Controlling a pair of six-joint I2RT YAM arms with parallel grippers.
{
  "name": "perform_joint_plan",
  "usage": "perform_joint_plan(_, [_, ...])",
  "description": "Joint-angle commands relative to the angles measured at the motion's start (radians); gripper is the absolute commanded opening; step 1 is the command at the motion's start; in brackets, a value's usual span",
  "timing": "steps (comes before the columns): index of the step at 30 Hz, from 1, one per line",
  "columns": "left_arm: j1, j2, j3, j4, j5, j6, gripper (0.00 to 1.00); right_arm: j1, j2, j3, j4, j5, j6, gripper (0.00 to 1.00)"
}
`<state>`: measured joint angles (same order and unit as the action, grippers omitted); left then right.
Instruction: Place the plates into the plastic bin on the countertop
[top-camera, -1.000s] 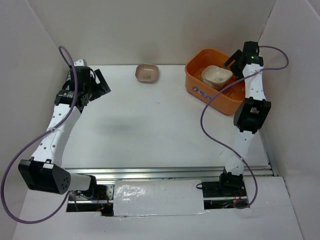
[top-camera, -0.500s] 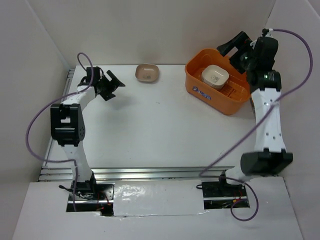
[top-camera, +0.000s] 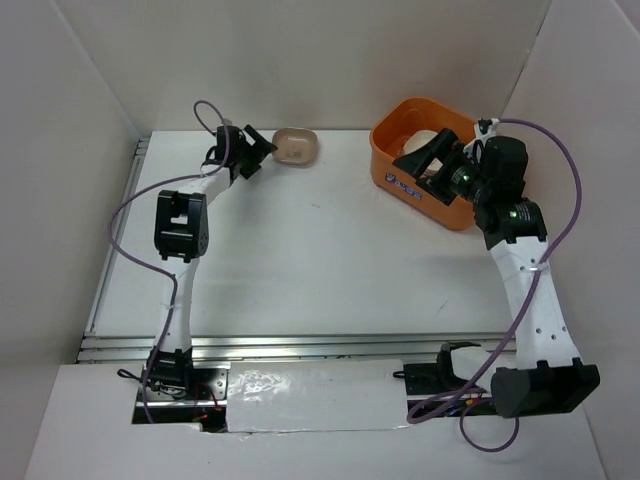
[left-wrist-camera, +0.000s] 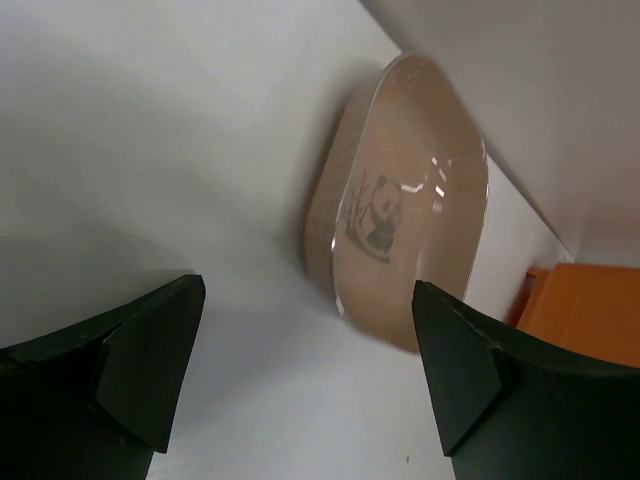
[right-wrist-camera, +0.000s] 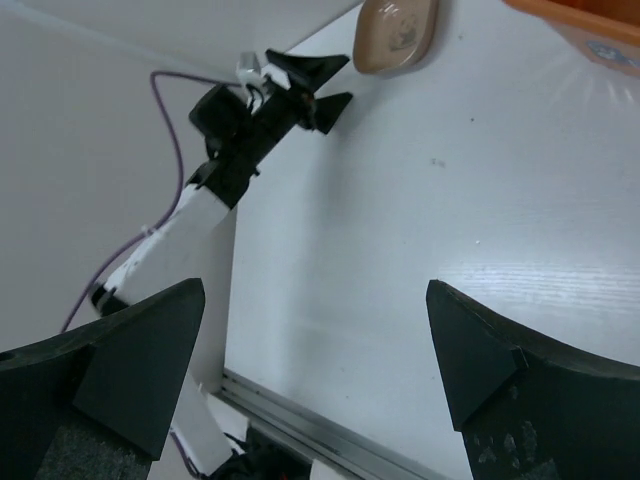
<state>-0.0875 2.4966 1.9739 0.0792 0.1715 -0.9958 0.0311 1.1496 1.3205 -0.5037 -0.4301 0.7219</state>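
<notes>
A brown plate (top-camera: 295, 146) with a small panda mark lies alone at the back of the white countertop (top-camera: 320, 250); it also shows in the left wrist view (left-wrist-camera: 410, 200) and the right wrist view (right-wrist-camera: 398, 34). My left gripper (top-camera: 256, 155) is open and empty just left of it, not touching (left-wrist-camera: 305, 345). The orange plastic bin (top-camera: 425, 180) stands at the back right with a cream plate (top-camera: 420, 142) inside, partly hidden. My right gripper (top-camera: 432, 162) is open and empty over the bin's front part (right-wrist-camera: 315, 340).
White walls close in the countertop on the left, back and right. A metal rail (top-camera: 320, 345) runs along the near edge. Purple cables loop from both arms. The bin's corner shows at the top right of the right wrist view (right-wrist-camera: 590, 25).
My left gripper has swung right along the back to just beside the brown plate. My right gripper has pulled back from above the bin's far side towards its front and turned left.
</notes>
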Motion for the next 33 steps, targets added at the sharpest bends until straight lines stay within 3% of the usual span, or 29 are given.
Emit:
perform_joint_plan(1, [-0.035,0.102,0.160,-0.142,-0.125,0.037,0.99,0.030,-0.123,0.036,-0.027,-0.009,-0.001,1.00])
perform_joint_plan(5, [-0.061,0.137,0.192,-0.183,-0.278,0.032,0.93,0.047,-0.166,0.049,-0.113,0.007,-0.007,1.00])
perform_joint_plan(6, [-0.072,0.166,0.263,-0.261,-0.314,0.043,0.90,0.055,-0.174,0.055,-0.125,0.008,-0.009,1.00])
perform_joint_plan(9, [-0.116,0.229,0.382,-0.329,-0.352,0.137,0.72,0.064,-0.209,0.074,-0.167,0.007,0.002,1.00])
perform_joint_plan(11, [-0.123,0.249,0.396,-0.296,-0.327,0.184,0.54,0.066,-0.218,0.092,-0.185,-0.002,0.001,1.00])
perform_joint_plan(13, [-0.123,0.258,0.391,-0.288,-0.302,0.184,0.39,0.069,-0.215,0.112,-0.203,-0.010,-0.012,1.00])
perform_joint_plan(15, [-0.118,0.271,0.414,-0.288,-0.276,0.183,0.30,0.070,-0.208,0.134,-0.231,-0.012,-0.024,1.00])
perform_joint_plan(19, [-0.106,0.231,0.416,-0.329,-0.253,0.152,0.00,0.067,-0.188,0.122,-0.220,-0.033,-0.045,1.00])
perform_joint_plan(22, [-0.130,0.041,0.269,-0.369,-0.286,0.158,0.00,0.088,-0.125,0.094,-0.182,-0.026,-0.049,1.00])
perform_joint_plan(25, [-0.190,-0.226,0.064,-0.406,-0.427,0.224,0.00,0.167,-0.012,0.124,-0.184,0.147,-0.055,1.00])
perform_joint_plan(28, [-0.248,-0.469,-0.036,-0.592,-0.490,0.244,0.00,0.243,0.073,0.090,-0.083,0.246,0.002,1.00])
perform_joint_plan(33, [-0.334,-0.704,-0.222,-0.723,-0.454,0.238,0.00,0.394,0.277,0.164,-0.044,0.375,0.076,1.00])
